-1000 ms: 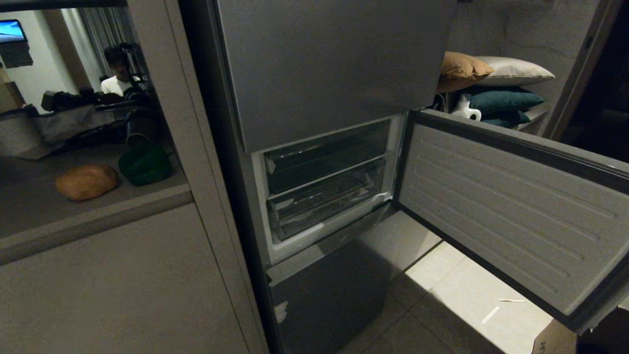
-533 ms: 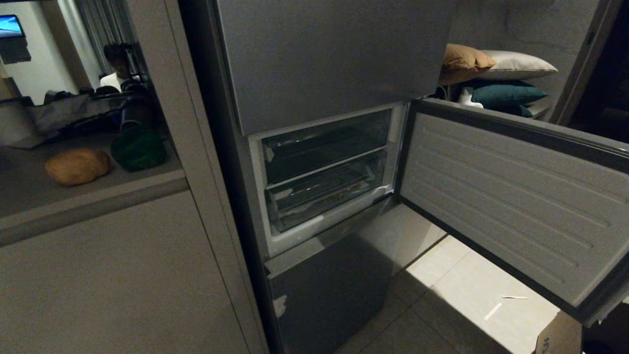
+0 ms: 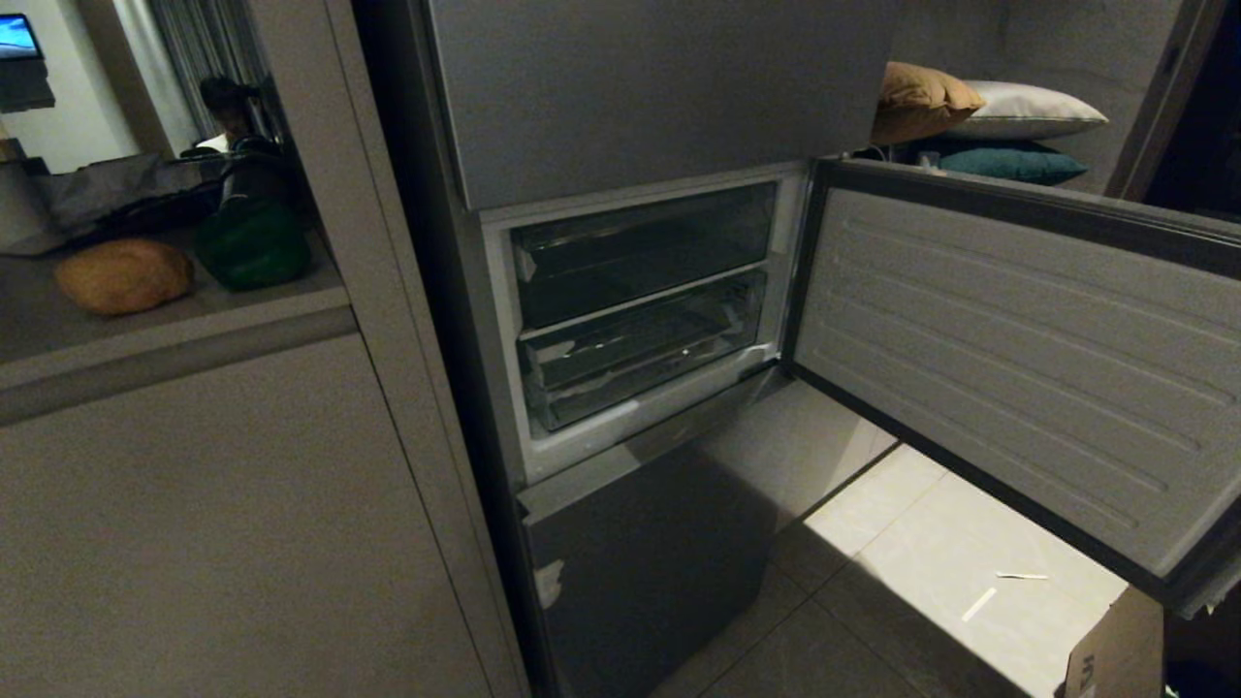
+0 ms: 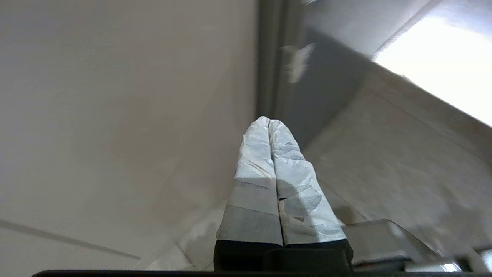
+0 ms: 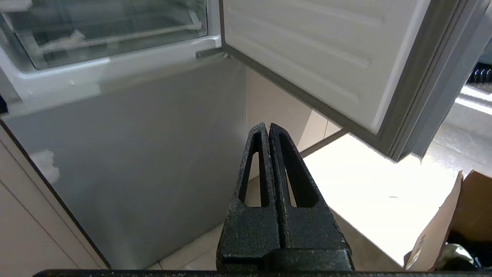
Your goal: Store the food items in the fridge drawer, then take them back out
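Grey cabinet fronts fill the left of the head view, with a counter ledge (image 3: 175, 325) at upper left; the fridge (image 3: 620, 97) stands centre frame, its middle door (image 3: 1018, 359) swung open to the right. I see the brown potato-like item (image 3: 124, 275) and the green pepper-like item (image 3: 252, 244) side by side on that ledge, nearly touching, well apart from the fridge. Two clear drawers sit pushed in behind the open door: upper drawer (image 3: 640, 247), lower drawer (image 3: 635, 354).

Step in hand, as I judge it: draw a drawer out before fetching food. I would approach the drawer front squarely, hook its lip and pull straight, keeping clear of the open door.

Neither arm appears in the head view. The wrist views supply this: left gripper (image 4: 269, 122) clenched on nothing, its taped fingers (image 4: 255, 169) facing the cabinet panel; right gripper (image 5: 268, 126) clenched on nothing, low before the bottom door (image 5: 134, 161). Both the right wrist view and the head view show the cardboard box (image 5: 446, 227) beside it, whereas only the head view shows the food
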You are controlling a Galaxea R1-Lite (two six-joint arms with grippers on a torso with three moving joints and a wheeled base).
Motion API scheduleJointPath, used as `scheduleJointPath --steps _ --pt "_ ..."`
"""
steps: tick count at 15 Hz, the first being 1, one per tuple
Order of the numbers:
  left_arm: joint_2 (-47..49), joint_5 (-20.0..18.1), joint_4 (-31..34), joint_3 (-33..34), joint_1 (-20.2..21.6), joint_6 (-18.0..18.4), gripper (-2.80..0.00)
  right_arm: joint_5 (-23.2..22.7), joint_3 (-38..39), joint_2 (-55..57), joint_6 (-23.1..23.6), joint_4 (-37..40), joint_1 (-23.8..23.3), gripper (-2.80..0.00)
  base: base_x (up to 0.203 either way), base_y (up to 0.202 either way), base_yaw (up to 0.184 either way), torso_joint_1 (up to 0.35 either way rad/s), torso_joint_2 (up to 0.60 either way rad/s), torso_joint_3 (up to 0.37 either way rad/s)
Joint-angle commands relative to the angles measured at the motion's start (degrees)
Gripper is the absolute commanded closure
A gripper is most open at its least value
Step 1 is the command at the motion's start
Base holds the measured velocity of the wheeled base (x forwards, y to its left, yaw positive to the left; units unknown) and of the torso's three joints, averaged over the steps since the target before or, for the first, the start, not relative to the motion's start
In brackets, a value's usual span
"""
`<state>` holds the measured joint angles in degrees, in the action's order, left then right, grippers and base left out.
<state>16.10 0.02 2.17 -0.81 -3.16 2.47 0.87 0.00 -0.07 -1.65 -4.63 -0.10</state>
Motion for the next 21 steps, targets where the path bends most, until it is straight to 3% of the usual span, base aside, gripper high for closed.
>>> scheduleJointPath --steps 1,6,11,21 --pt "-1.9 -0.1 0.1 -0.1 3.0 0.4 0.00 0.0 1.8 0.1 0.0 0.0 0.0 0.00 0.000 0.000 0.000 -0.217 0.51 0.300" --pt "-16.3 -1.8 -0.5 0.1 2.8 0.9 0.00 0.0 1.8 0.0 0.0 0.0 0.0 0.00 0.000 0.000 0.000 -0.064 0.15 0.092" --pt "-16.1 0.1 -0.7 0.2 2.8 -2.2 0.00 0.0 1.8 0.0 0.0 0.0 0.0 0.00 -0.001 -0.001 0.018 -0.001 0.00 0.004" --pt "-16.0 0.1 -0.7 0.2 2.8 -2.2 0.00 0.0 1.8 0.0 0.0 0.0 0.0 0.00 0.001 -0.008 0.175 0.000 0.00 0.005"
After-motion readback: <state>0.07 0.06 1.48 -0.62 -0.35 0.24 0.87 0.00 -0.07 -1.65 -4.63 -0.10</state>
